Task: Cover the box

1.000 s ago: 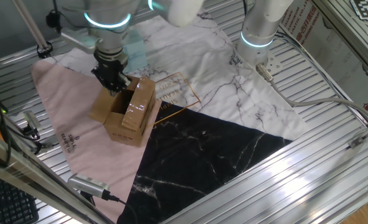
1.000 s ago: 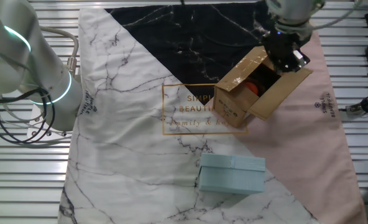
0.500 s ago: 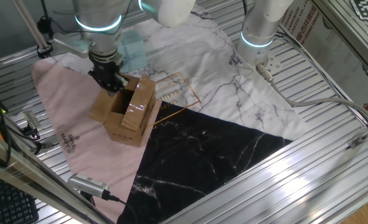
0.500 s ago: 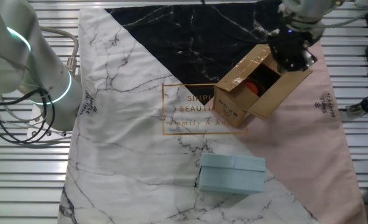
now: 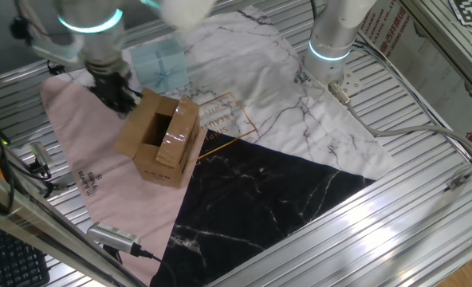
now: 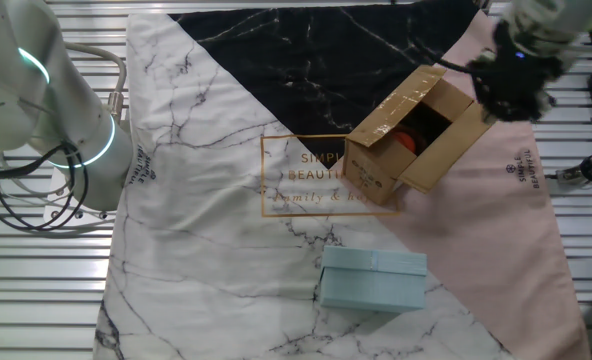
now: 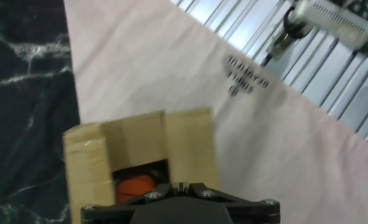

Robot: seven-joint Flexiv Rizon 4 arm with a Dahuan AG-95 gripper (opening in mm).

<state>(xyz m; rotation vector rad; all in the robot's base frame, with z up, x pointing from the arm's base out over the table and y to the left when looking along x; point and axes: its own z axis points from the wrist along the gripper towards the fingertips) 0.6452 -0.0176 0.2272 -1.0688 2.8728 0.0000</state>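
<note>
1. the box (image 5: 163,137) sits on the cloth (image 5: 292,119) where the pink panel meets the black and white ones, top open, flaps still splayed. not covered yet.
2. gripper (image 5: 116,94) hovers just off the box's outer edge, over the pink panel, by the flap that lies flat outward. my read: it's lined up behind that flap to push or lift it over the opening.
3. gripper state: closed. fingers look dark and bunched in both fixed views, gap not readable there; hand view shows the hand's underside at the bottom edge, tips together.
4. nothing seen held. gripper looks close to the flap edge but touching or apart, can't say.
5. the other fixed view gives what the first doesn't: an orange object (image 6: 406,141) inside the box (image 6: 411,135), dark print on the side wall, taped flap standing up on the far side from the gripper (image 6: 516,88).
6. the first fixed view hides the contents, only a dark opening. but it shows shiny tape on the near flap.
7. hand view looks down on the box (image 7: 140,158): orange object (image 7: 134,185) peeking in the opening, one flap lying out on pink cloth. blurry.
8. pale blue box (image 6: 373,280) rests on the white marble part, well apart. likely not involved.
9. second arm's base (image 5: 336,36) stands at the cloth's far edge, idle by the look of it.
</note>
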